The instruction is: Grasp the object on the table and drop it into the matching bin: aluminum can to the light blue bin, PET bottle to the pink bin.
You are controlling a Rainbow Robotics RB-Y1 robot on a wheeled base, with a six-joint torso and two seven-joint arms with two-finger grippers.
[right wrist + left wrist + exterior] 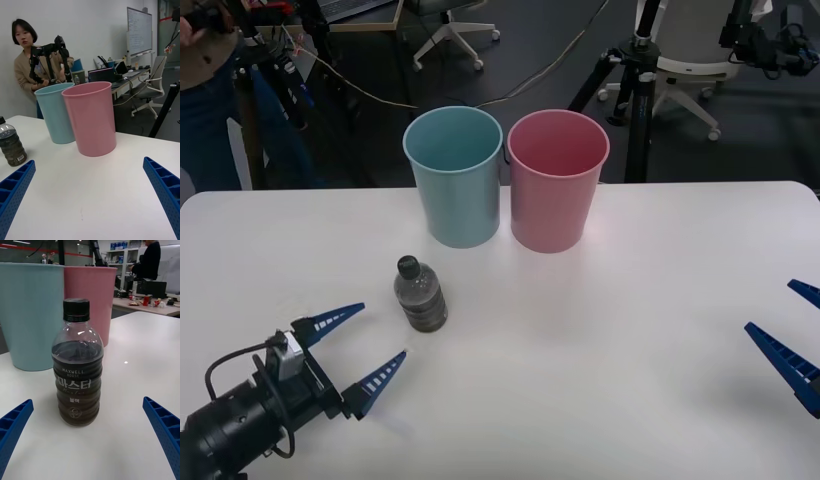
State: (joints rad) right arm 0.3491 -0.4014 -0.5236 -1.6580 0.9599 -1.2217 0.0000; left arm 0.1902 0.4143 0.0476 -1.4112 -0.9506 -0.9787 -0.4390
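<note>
White table (630,300) bears the upright PET bottle (420,294) just beyond the left gripper's (360,345) spread fingers.

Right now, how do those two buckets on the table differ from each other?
Colour: the light blue bin against the pink bin. Place: the light blue bin stands on the robot's left, the pink bin on its right, side by side at the far edge of the table. The PET bottle stands nearer the light blue bin. Both are upright, round, tapered and alike in size.
</note>
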